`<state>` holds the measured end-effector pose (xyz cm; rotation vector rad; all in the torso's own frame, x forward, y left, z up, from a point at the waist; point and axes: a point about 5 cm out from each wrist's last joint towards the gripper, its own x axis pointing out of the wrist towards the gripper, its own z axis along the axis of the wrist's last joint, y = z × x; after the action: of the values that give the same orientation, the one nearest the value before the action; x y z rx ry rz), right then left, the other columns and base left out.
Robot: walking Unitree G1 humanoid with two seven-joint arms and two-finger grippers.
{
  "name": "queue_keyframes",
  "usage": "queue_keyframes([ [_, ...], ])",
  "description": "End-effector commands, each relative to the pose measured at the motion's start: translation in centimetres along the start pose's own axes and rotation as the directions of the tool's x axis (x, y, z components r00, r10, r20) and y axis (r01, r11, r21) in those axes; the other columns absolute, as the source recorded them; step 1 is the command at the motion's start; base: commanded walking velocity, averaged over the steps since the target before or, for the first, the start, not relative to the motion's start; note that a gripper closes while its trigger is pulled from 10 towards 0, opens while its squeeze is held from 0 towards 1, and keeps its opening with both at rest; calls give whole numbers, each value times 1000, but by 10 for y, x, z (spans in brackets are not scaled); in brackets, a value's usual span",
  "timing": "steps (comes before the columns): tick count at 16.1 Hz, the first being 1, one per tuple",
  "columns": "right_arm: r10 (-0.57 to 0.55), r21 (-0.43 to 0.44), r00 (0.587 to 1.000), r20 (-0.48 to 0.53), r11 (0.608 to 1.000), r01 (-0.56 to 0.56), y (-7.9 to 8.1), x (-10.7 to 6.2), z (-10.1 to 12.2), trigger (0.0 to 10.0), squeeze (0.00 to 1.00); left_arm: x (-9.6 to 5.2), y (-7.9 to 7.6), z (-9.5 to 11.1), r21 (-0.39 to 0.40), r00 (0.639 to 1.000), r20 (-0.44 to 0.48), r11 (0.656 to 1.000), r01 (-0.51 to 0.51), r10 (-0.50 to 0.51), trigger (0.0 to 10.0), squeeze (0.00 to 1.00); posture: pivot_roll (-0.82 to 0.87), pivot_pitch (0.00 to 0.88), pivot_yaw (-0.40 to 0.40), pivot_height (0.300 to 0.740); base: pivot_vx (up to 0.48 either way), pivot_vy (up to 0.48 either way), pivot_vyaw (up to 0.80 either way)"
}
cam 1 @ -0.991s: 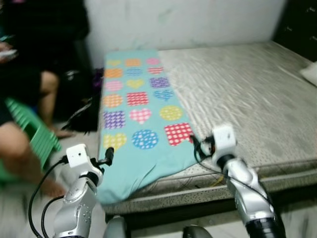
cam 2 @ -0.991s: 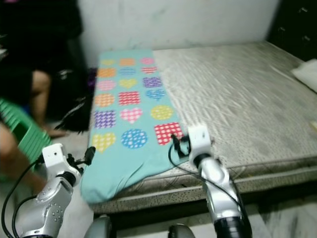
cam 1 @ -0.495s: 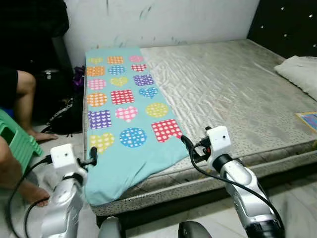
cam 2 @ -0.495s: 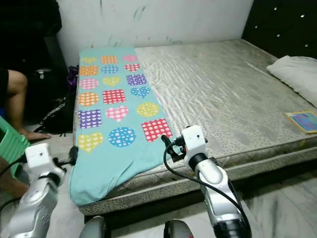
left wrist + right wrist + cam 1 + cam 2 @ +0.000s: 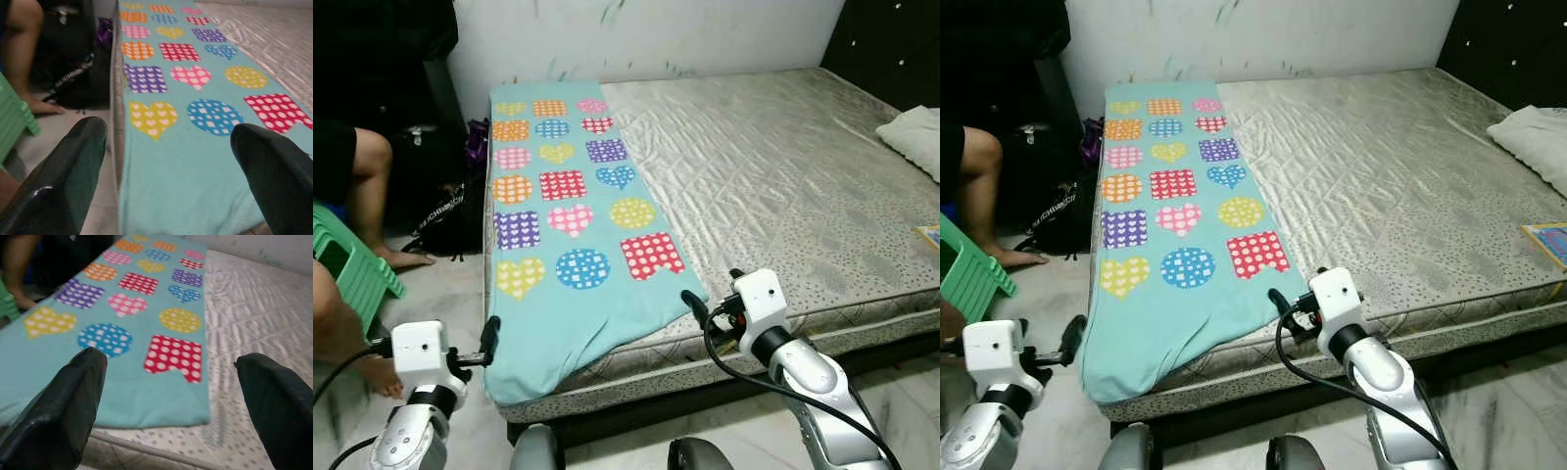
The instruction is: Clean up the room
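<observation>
A teal blanket (image 5: 570,245) printed with coloured hearts, circles and squares lies along the left side of the bare mattress (image 5: 783,176), its near end hanging over the bed's edge. My left gripper (image 5: 166,161) is open, low at the bed's left front corner, next to the hanging blanket end (image 5: 524,377), with nothing between its fingers (image 5: 63,181). My right gripper (image 5: 166,382) is open too, just in front of the mattress edge by the blanket's near right corner (image 5: 690,294). It holds nothing.
A person sits at the left on a green stool (image 5: 352,269), a bare leg (image 5: 367,186) and foot on the floor. A black bag (image 5: 450,215) lies beside the bed. A white pillow (image 5: 915,132) and a book (image 5: 1547,240) lie on the mattress's right side.
The camera swung and steadied; the blur is gone. Both arms sit lower in view, the left gripper now down beside the hanging blanket end. Both grippers stay open.
</observation>
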<state>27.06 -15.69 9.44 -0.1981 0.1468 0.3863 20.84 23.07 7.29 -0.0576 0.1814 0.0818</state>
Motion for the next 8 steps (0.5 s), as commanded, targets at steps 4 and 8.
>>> queue_keyframes([
  [4,-25,-7,1000,-7,1000,25,-6,-2,3,10000,0,3,4,6,22,999,29,1000,16,-17,10000,0,-138,32,-11,651,0,0,0],
  [8,-2,-4,1000,3,1000,2,-6,-3,4,10000,0,5,1,8,14,998,45,999,37,-38,10000,0,-139,29,-14,623,0,0,0],
])
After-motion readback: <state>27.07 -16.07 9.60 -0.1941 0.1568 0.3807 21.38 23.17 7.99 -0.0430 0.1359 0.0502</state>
